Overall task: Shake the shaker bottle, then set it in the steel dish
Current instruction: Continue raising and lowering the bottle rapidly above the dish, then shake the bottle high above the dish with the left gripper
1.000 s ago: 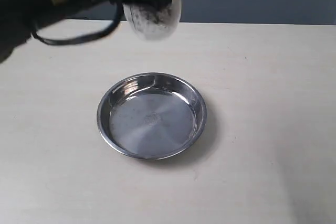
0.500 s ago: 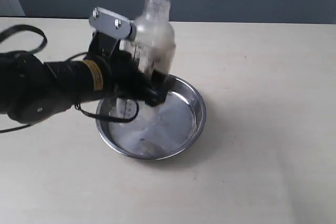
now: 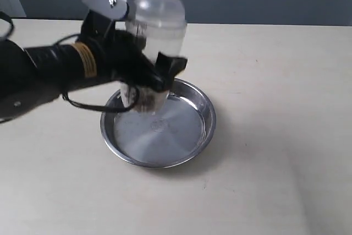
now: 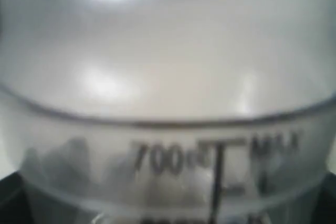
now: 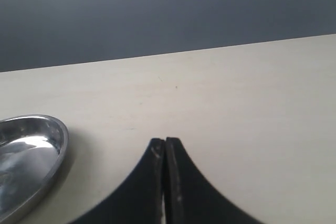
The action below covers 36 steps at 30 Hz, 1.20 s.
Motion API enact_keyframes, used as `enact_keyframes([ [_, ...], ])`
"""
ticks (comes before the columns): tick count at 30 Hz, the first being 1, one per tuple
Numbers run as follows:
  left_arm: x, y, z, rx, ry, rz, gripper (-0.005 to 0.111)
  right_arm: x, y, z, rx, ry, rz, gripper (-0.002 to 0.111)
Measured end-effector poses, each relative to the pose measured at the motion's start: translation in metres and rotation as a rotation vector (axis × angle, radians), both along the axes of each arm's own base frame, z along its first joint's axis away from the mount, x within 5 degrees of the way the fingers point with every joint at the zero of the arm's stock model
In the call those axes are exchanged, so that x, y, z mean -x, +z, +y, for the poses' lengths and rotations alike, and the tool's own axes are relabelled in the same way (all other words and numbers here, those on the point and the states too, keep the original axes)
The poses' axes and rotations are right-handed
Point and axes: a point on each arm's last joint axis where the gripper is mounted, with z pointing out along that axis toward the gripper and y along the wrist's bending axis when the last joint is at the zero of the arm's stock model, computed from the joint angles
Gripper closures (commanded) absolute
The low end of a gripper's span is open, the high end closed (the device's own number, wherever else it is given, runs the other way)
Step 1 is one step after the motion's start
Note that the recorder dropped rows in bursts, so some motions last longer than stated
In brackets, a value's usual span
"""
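Observation:
The shaker bottle (image 3: 158, 23) stands upright in my left gripper (image 3: 151, 75), which is shut round its lower body. Brown and white grains lie at its base (image 3: 145, 100), which hangs over the back left part of the steel dish (image 3: 204, 130); whether it touches the dish I cannot tell. In the left wrist view the shaker bottle (image 4: 168, 93) fills the frame, with a black 700 mark showing. My right gripper (image 5: 165, 142) is shut on nothing over bare table, with the steel dish (image 5: 31, 148) off to one side.
The dish sits on a pale wooden table (image 3: 275, 81) with a dark wall behind it. The left arm's black body and cable (image 3: 49, 72) stretch across the table left of the dish.
A second ago the bottle was held high at the back, base down. It then came down upright over the dish, and has since risen a little.

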Motion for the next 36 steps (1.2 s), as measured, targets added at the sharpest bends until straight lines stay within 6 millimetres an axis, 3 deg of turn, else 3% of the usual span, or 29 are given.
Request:
enact_keyframes([
  [2, 0.001, 0.036, -0.001, 0.070, -0.014, -0.136, 0.106, 0.000, 0.000, 0.000, 0.000, 0.000, 0.000, 0.109],
  [4, 0.002, 0.050, -0.001, 0.116, -0.017, -0.196, 0.106, 0.000, 0.000, 0.000, 0.000, 0.000, 0.000, 0.109],
  [6, -0.001, 0.031, -0.002, 0.112, -0.008, -0.146, 0.106, 0.000, 0.000, 0.000, 0.000, 0.000, 0.000, 0.109],
  [9, -0.002, -0.026, -0.001, 0.024, 0.020, 0.046, 0.106, 0.000, 0.000, 0.000, 0.000, 0.000, 0.002, 0.109],
  [10, -0.001, -0.030, 0.000, 0.010, 0.017, 0.060, 0.106, 0.000, 0.000, 0.000, 0.000, 0.000, 0.002, 0.109],
  [11, 0.000, -0.024, 0.000, 0.015, 0.011, 0.036, 0.106, 0.000, 0.000, 0.000, 0.000, 0.000, 0.004, 0.109],
  [15, 0.002, 0.047, -0.001, 0.135, -0.015, -0.227, 0.106, 0.000, 0.000, 0.000, 0.000, 0.000, 0.004, 0.109],
  [16, 0.002, 0.051, 0.000, 0.139, -0.015, -0.240, 0.106, 0.000, 0.000, 0.000, 0.000, 0.000, 0.004, 0.109],
  [18, -0.001, 0.032, -0.001, 0.126, 0.001, -0.179, 0.106, 0.000, 0.000, 0.000, 0.000, 0.000, 0.004, 0.109],
  [21, -0.003, -0.033, 0.003, 0.046, 0.076, 0.084, 0.106, 0.000, 0.000, 0.000, 0.000, 0.000, 0.004, 0.109],
  [22, -0.002, -0.041, 0.004, 0.004, 0.080, 0.133, 0.106, 0.000, 0.000, 0.000, 0.000, 0.000, 0.004, 0.109],
  [23, -0.001, -0.037, 0.005, -0.016, 0.073, 0.133, 0.106, 0.000, -0.001, 0.000, 0.001, 0.000, 0.006, 0.109],
  [24, 0.000, -0.021, 0.004, -0.023, 0.055, 0.089, 0.106, 0.000, -0.001, 0.000, 0.001, 0.000, 0.006, 0.109],
  [27, 0.003, 0.051, 0.003, 0.067, 0.016, -0.166, 0.106, 0.000, 0.000, 0.000, 0.000, 0.000, 0.003, 0.109],
  [29, 0.005, 0.065, 0.003, 0.101, 0.001, -0.252, 0.106, 0.000, 0.000, 0.000, 0.000, 0.000, 0.003, 0.109],
  [30, 0.002, 0.052, 0.002, 0.095, 0.008, -0.222, 0.106, 0.000, 0.000, 0.000, 0.000, 0.000, 0.003, 0.109],
  [34, -0.008, -0.043, 0.004, -0.058, 0.067, 0.127, 0.106, 0.000, 0.000, 0.000, 0.000, 0.000, 0.002, 0.109],
  [35, -0.006, -0.047, 0.004, -0.093, 0.061, 0.158, 0.106, 0.000, 0.000, 0.000, 0.000, 0.000, 0.004, 0.109],
  [36, -0.006, -0.039, 0.002, -0.094, 0.051, 0.138, 0.106, 0.000, 0.000, 0.000, 0.000, 0.000, 0.003, 0.109],
])
